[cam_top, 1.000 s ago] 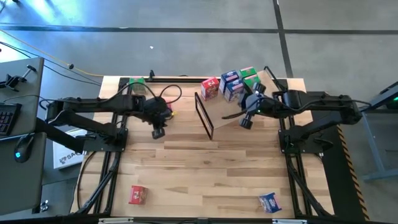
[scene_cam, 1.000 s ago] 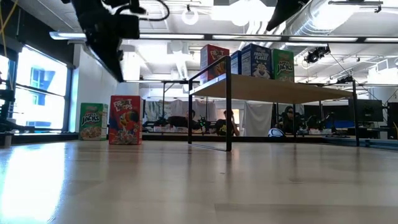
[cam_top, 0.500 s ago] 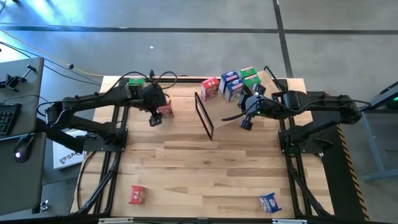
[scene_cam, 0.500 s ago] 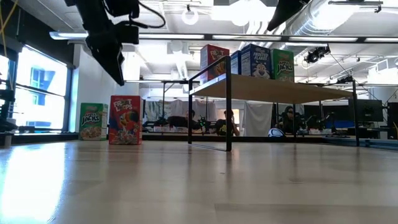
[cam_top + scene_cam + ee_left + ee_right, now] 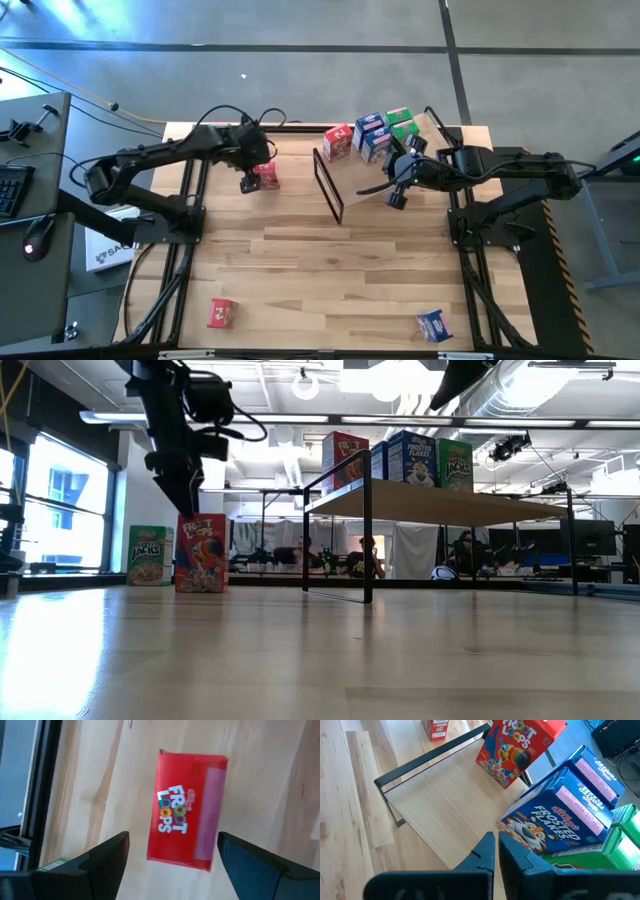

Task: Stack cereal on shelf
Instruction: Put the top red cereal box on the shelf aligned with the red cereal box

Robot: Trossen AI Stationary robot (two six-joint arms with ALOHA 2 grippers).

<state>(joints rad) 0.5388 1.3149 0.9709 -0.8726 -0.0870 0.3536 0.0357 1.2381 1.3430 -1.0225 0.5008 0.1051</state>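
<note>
A red cereal box [image 5: 186, 810] stands upright on the table [image 5: 330, 270] near its far left; it also shows in the low view [image 5: 201, 552]. My left gripper [image 5: 172, 840] hangs open just above the box, pointing steeply down, one finger on either side and neither touching; the high view [image 5: 248, 182] shows it there too. The shelf [image 5: 372, 172] carries one red [image 5: 338, 141], two blue [image 5: 372, 135] and two green boxes [image 5: 402, 125] at its far end. My right gripper [image 5: 497, 845] waits shut over the shelf board [image 5: 440, 805].
A green box [image 5: 150, 555] stands left of the red one at the far left. A red box [image 5: 221, 313] lies near the front left, a blue box [image 5: 434, 324] near the front right. The shelf's black frame end [image 5: 328, 185] faces the table's middle.
My left gripper has swung toward the table's far edge and a little down, turning as it went, and now hangs right over the red box at the far left. The box has stayed where it was.
</note>
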